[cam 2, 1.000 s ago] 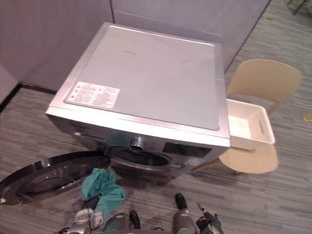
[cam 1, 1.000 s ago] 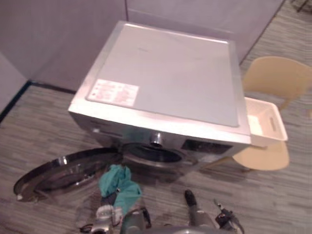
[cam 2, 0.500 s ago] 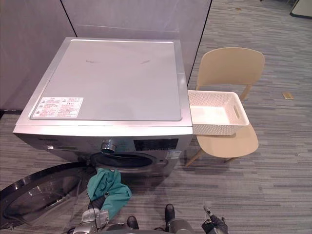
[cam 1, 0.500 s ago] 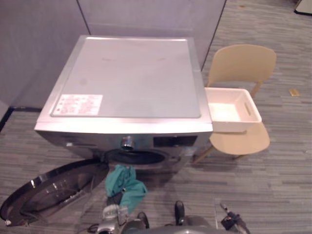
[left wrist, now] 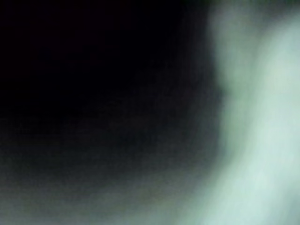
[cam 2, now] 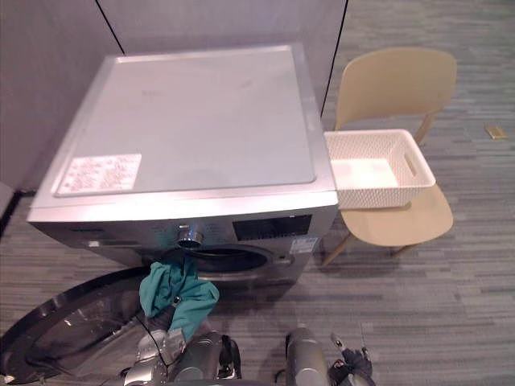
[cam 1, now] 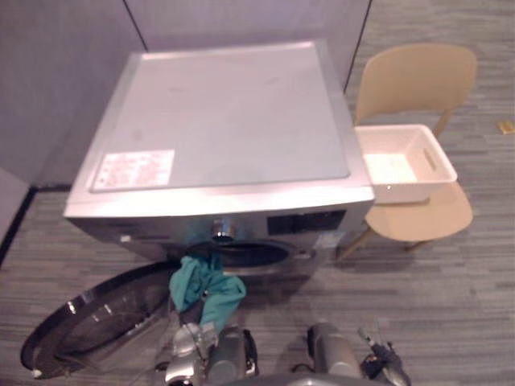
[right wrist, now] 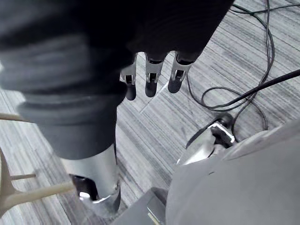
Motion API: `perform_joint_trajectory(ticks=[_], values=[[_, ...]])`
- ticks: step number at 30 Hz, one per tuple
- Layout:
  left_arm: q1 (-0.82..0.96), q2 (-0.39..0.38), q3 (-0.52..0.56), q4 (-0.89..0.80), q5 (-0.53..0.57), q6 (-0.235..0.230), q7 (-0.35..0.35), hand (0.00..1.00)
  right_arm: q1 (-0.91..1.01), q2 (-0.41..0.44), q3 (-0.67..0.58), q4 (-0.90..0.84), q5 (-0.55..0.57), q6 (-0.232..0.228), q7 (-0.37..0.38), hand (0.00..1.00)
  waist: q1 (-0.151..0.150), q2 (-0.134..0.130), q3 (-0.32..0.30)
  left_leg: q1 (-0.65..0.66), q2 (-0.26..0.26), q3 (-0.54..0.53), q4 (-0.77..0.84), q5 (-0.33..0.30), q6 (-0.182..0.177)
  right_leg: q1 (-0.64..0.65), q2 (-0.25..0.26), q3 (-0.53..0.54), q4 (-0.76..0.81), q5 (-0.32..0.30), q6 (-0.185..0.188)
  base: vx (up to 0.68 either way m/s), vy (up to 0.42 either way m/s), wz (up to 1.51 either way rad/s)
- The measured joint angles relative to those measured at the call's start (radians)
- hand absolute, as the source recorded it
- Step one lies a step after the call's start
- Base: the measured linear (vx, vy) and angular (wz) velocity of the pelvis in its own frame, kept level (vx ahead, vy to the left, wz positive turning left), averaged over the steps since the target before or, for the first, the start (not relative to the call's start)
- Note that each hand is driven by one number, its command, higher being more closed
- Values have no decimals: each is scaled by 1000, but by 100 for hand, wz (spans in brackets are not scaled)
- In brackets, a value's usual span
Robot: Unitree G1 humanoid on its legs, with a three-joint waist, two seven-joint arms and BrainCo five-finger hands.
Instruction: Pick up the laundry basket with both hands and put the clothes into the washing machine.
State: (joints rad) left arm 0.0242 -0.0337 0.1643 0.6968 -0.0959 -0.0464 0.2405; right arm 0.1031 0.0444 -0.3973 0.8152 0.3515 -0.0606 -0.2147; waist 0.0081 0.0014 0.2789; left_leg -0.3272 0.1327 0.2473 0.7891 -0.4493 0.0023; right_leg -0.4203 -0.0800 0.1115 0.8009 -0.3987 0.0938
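Clothes (cam 1: 205, 288) as one teal bundle, just below washing machine's (cam 1: 225, 121) open drum mouth (cam 1: 249, 256), atop left hand (cam 1: 183, 354); grip hidden, cannot tell. Right hand (right wrist: 150, 79) idle, fingers slack, empty. Best bet: lift higher, push straight into mouth, keep trailing ends off open door (cam 1: 88, 314).

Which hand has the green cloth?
The left hand, holding the cloth up by the washer; the right hand hangs empty.

Teal cloth (cam 1: 205, 283) hiding much of left robot hand (cam 1: 185, 347), washer door (cam 2: 64, 334) cut off
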Motion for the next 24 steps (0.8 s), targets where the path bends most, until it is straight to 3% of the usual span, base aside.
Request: perform_joint_trajectory(ticks=[8, 16, 18, 20, 24], values=[[-128, 2, -77, 13, 3, 0, 29, 100, -42, -8, 62, -70, 24, -12, -10, 0, -10, -7, 56, -169, 66, 74, 175, -107, 41, -205, 50, 68, 111, -9, 14, -33, 97, -36], [-388, 35, -81, 72, -8, 19, 65, 100, -107, -6, 63, -180, 55, -45, -45, 0, -19, -28, 113, -330, 161, 98, 322, -158, 38, -382, 139, 104, 192, -10, 19, -47, 1, -31], [-474, 74, -62, 95, -19, 27, 72, 100, -107, -8, 63, -204, 64, -49, -46, 0, -25, -40, 121, -359, 188, 108, 347, -169, 31, -418, 169, 117, 195, 0, 26, -75, -11, -50], [-621, 159, 5, 100, -46, 43, 90, 100, -105, -6, 63, -223, 71, -56, -46, 0, -43, -59, 133, -408, 235, 114, 379, -171, 30, -464, 216, 131, 182, 30, 29, -92, 10, -60], [-860, 330, 74, 111, -73, 43, 105, 100, -95, -3, 63, -238, 77, -76, -45, 0, -54, -67, 158, -489, 290, 112, 409, -171, 30, -532, 263, 138, 137, 84, 34, -105, 36, -53]])
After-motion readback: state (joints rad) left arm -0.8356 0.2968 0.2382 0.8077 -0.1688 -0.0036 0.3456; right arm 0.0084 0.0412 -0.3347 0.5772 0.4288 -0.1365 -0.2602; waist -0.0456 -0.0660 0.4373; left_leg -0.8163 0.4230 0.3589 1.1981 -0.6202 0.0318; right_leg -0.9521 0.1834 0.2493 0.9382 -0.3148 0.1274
